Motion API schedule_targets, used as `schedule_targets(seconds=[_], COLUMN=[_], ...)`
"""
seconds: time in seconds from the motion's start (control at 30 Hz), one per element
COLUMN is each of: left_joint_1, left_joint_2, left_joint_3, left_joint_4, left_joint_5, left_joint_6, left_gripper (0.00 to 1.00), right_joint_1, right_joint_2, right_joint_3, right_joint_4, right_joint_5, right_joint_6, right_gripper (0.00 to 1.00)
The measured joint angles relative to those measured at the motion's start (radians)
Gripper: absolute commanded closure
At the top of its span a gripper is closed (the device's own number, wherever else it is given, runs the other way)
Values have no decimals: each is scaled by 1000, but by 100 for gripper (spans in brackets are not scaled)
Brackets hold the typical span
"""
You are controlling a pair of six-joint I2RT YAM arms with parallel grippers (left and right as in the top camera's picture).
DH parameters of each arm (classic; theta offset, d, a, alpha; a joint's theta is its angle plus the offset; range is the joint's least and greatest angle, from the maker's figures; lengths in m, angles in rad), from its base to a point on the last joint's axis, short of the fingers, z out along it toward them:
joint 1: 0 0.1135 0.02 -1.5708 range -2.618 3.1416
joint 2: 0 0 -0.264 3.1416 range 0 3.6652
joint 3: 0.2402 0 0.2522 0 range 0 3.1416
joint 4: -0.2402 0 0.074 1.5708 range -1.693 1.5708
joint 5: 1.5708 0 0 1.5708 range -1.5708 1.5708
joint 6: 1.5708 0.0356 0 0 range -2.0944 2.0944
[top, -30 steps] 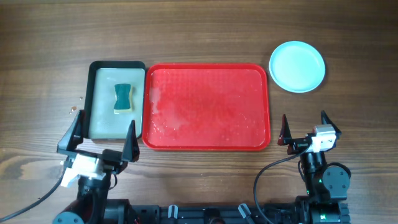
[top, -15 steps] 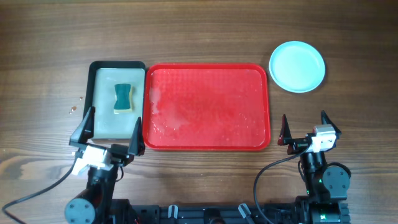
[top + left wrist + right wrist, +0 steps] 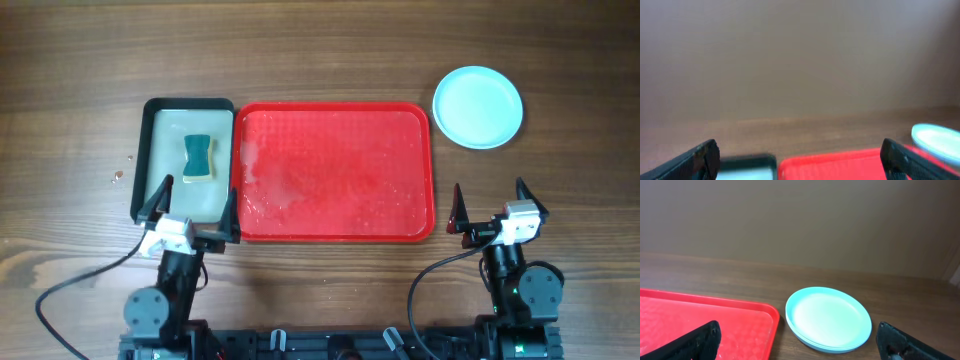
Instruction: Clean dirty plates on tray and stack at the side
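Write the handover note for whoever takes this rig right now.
Left pincer: open, empty, over the near edge of the small black-rimmed tray.
Right pincer: open, empty, beside the near right corner of the large red plastic tray.
Round pale aqua plates: stacked on the wooden table past the red tray's far right corner; count unclear.
Green sponge: in the small tray.
Done: no plates on the red tray.
Left: seemingly nothing.

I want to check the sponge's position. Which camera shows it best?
Overhead: the green sponge lies whole inside the black-rimmed tray. The left wrist view catches only a blurred bit of that tray's rim; the right wrist view shows neither.
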Motion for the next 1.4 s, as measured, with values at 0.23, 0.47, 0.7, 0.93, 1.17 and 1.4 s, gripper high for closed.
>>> schedule_targets(seconds=[0.23, 0.47, 0.7, 0.93, 1.17, 1.4], left_joint_1=[12, 12, 12, 12, 12, 12], left_joint_2=[0, 0, 0, 0, 0, 0], left_joint_3=[-6, -6, -6, -6, -6, -6], left_joint_4=[-227, -230, -230, -230, -230, -230], left_joint_5=[-241, -226, -205, -205, -205, -205], left_joint_6=[-267, -127, -47, -43, -43, -43], left_gripper=[0, 0, 0, 0, 0, 0], right_joint_1=[0, 0, 0, 0, 0, 0], right_joint_2=[0, 0, 0, 0, 0, 0], right_joint_3=[0, 0, 0, 0, 0, 0], right_joint_4=[0, 0, 0, 0, 0, 0], right_joint_5=[0, 0, 0, 0, 0, 0], right_joint_6=[0, 0, 0, 0, 0, 0], right_gripper=[0, 0, 0, 0, 0, 0])
